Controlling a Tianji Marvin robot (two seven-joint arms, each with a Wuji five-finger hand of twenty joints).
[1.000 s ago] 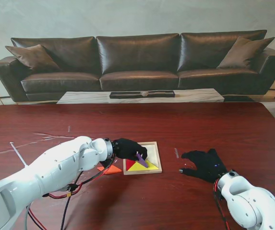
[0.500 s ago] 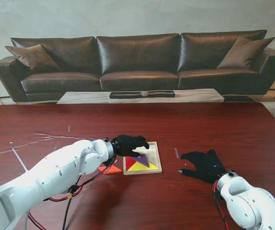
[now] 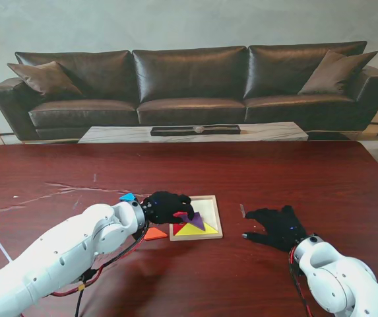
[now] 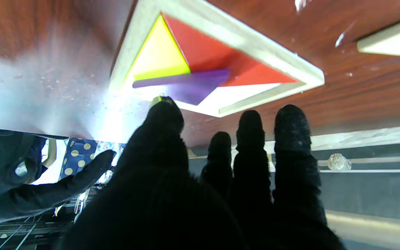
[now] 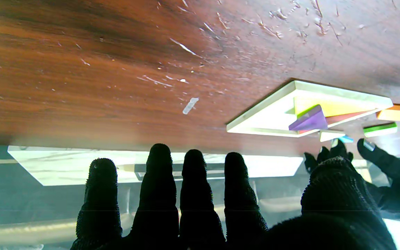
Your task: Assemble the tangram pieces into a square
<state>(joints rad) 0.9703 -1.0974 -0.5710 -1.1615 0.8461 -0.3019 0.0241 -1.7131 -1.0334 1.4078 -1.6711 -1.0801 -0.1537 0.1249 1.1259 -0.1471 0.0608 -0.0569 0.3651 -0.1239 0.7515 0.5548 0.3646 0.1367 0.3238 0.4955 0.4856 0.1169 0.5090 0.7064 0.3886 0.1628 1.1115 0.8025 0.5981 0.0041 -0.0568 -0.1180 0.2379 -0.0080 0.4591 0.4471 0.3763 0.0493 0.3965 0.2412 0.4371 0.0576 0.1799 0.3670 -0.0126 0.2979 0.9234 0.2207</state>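
the purple piece (image 4: 194,86) is lying tilted in the tray (image 3: 214,200), overlapping the yellow (image 4: 158,57) and red (image 4: 217,59) triangles, so it is not seated yet. the left hand (image 3: 165,205) is hovering beside it, fingers apart, holding nothing. the right hand (image 3: 278,226) is hovering spread above the table (image 3: 320,175), well clear.

L hand (image 3: 165,206) is covering the tray's (image 3: 213,231) left edge in stand view, hiding part of the red piece (image 3: 177,228). Purple piece (image 4: 189,85) is overlapping red & yellow; can't tell if it's seated flat. Blue piece (image 3: 128,197) is peeking out behind the L wrist, mostly hidden.
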